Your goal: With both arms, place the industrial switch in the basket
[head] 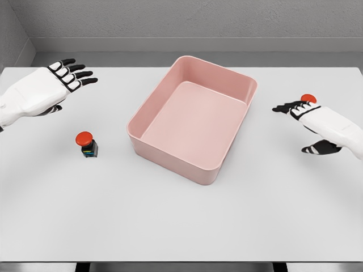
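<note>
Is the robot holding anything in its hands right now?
No. The left hand is open above the table, apart from the red-capped switch. The right hand partly hides a second red switch; no grasp shows.

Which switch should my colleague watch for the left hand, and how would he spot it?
Start at the pink basket in the middle of the white table and look to its left. There, standing alone on the bare tabletop below the open left hand, is the small switch. It has a round red button on a dark body; the other red button is partly hidden behind the right hand.
</note>
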Motion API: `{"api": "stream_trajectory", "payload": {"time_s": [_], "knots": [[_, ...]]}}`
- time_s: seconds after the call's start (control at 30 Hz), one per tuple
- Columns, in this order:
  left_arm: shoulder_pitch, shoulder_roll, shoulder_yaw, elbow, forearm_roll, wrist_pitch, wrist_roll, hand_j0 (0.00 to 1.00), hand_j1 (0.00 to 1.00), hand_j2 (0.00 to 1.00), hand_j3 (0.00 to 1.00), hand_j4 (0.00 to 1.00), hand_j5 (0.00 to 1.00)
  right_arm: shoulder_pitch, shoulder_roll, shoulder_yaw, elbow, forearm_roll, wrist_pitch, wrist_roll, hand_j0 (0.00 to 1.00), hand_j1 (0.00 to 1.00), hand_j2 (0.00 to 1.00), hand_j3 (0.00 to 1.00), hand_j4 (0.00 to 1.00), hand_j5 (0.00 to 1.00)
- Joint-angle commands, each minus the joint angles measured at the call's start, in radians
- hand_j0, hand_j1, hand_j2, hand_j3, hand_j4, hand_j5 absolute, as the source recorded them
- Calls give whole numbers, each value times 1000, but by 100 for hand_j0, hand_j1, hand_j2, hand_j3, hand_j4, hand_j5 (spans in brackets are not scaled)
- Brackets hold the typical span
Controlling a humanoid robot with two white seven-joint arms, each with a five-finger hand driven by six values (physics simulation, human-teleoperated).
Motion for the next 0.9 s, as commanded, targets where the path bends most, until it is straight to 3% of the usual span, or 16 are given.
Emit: {"api": "stream_trajectory", "payload": {"time_s": [0.0, 0.1, 0.17, 0.23, 0.33, 0.37, 0.43, 0.53, 0.57, 0.63, 0.67, 0.87], "knots": [[0, 1, 1, 0, 6, 0, 0, 100, 100, 100, 100, 100, 100, 0, -1, 3, -1, -1, -2, 41, 100, 100, 100, 100, 100, 100], [2, 15, -2, -5, 5, 0, -6, 100, 100, 100, 100, 100, 100, -2, -9, -10, -2, -2, 0, 51, 100, 100, 100, 100, 100, 100], [17, 40, -10, -54, 5, 0, -122, 100, 100, 100, 100, 100, 100, -11, -13, -11, 1, -5, 18, 51, 100, 100, 100, 100, 100, 100], [23, 47, -8, -58, 5, 0, -144, 100, 100, 100, 100, 100, 100, -60, -10, -25, 38, -8, 21, 58, 100, 100, 100, 100, 100, 100], [38, 50, -11, -74, 8, 0, -202, 100, 100, 100, 100, 100, 100, -173, 20, 21, 163, -4, 72, 67, 100, 100, 100, 100, 100, 100], [46, 63, -11, -78, 8, 0, -202, 100, 100, 100, 100, 100, 100, -248, 52, 79, 215, -4, 80, 68, 100, 100, 100, 100, 100, 100], [46, 83, -44, -106, 9, 0, -224, 100, 100, 100, 100, 100, 100, -417, 143, 208, 376, -2, 80, 243, 100, 100, 100, 100, 100, 100], [43, 83, -79, -115, 11, 0, -242, 100, 100, 100, 100, 100, 100, -503, 192, 273, 527, -2, 86, 271, 100, 100, 100, 100, 100, 100], [44, 83, -85, -121, 11, 0, -242, 100, 100, 100, 100, 100, 100, -526, 197, 308, 532, -2, 89, 275, 100, 100, 100, 100, 100, 100], [49, 80, -100, -137, 5, 0, -244, 100, 100, 100, 100, 100, 100, -558, 197, 316, 516, -2, 178, 441, 100, 100, 100, 100, 100, 100], [48, 80, -114, -140, 5, 0, -244, 100, 100, 100, 100, 100, 100, -560, 198, 316, 510, -2, 181, 464, 100, 100, 100, 100, 100, 100], [48, 72, -140, -163, 5, 0, -244, 100, 100, 100, 100, 100, 100, -607, 221, 317, 513, -1, 279, 464, 100, 100, 100, 100, 100, 100]]}}
